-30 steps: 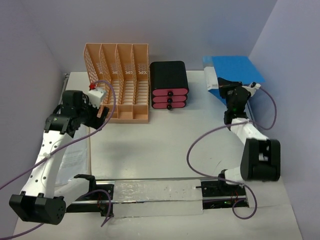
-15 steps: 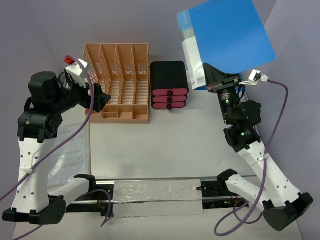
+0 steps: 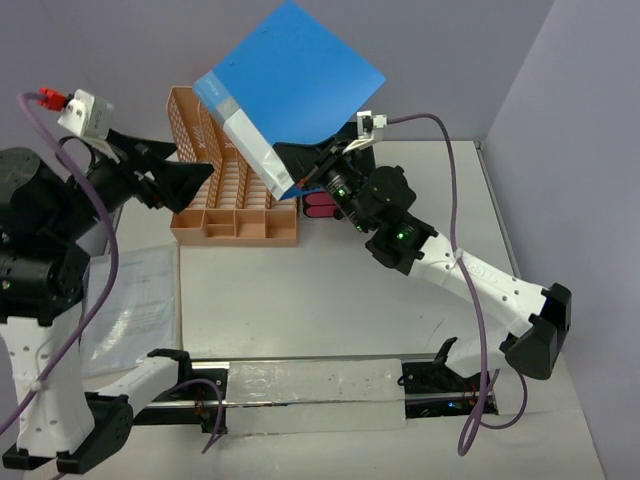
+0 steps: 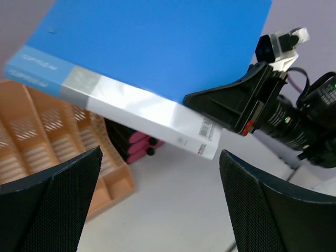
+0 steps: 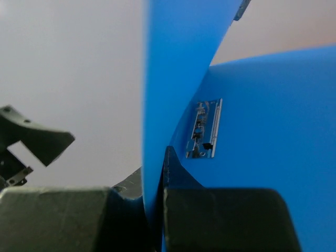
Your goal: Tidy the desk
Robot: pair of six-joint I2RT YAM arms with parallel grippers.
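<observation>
Starting at the right gripper (image 3: 298, 170): clenched on the edge of one cover of the blue binder (image 3: 295, 75), pinching that cover from both sides in the right wrist view; holds the binder aloft and tilted, with its white-and-grey spine turned toward 7 o'clock in the top view; inside, on the other cover, a small metal clip (image 5: 205, 128). Over at the left gripper (image 3: 195, 160): released, spread wide, grasping nothing; raised at 10 o'clock of the top view, aimed toward 3 o'clock at the binder's spine, near it but apart from it. Outward from there, below the binder's lower corner in the top view, the peach lattice file rack (image 3: 240, 215) at 11 o'clock; just beside it on its 3 o'clock side, mostly hidden behind binder and right gripper, the black box with pink drawers (image 3: 318, 208). Beneath all of it, the desk (image 3: 320, 290), white, filling the middle and lower part of the top view from 9 across to 3 o'clock; on it at 8 o'clock, a white sheet (image 3: 135, 300) lying flat beside the left arm.
</observation>
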